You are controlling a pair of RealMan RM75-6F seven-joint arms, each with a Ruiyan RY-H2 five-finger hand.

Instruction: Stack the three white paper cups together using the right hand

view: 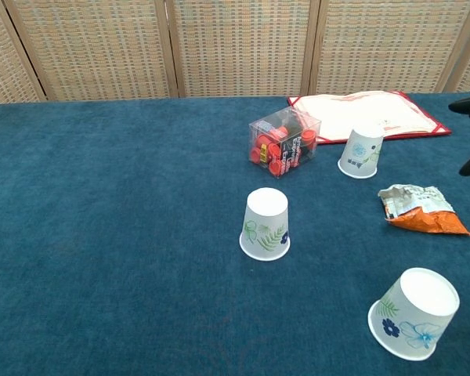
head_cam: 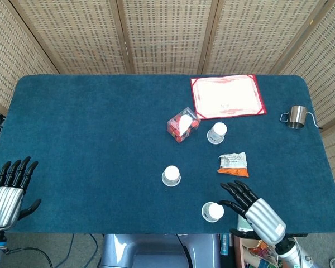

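A: Well, can any writing be read?

B: Only "Express", on the clear box of red pieces. The red-bordered certificate (head_cam: 227, 96) at the far side has print too small to make out, and so does the snack packet (head_cam: 233, 164). The cups carry only printed leaves and flowers, plain in the chest view.

A: What else lies around?

B: A small steel pitcher (head_cam: 297, 116) stands near the right edge of the blue table (head_cam: 89, 134), and a little pale green card (head_cam: 245, 222) lies at the near edge, partly under the right hand (head_cam: 257, 212). The snack packet sits between the far cup (head_cam: 216, 133) and the near cup (head_cam: 213, 211). The box is just beside the far cup.

A: And the cups?

B: All three stand upside down, rims on the cloth, axes upright, well apart. The middle cup (head_cam: 171, 176) sits left of the other two, toward the table's centre.

A: The hands?

B: The right hand hovers just beside the near cup, fingers spread toward it, holding nothing; whether a fingertip touches the cup I cannot tell. The left hand (head_cam: 7, 190) rests at the near left corner, fingers apart, empty.
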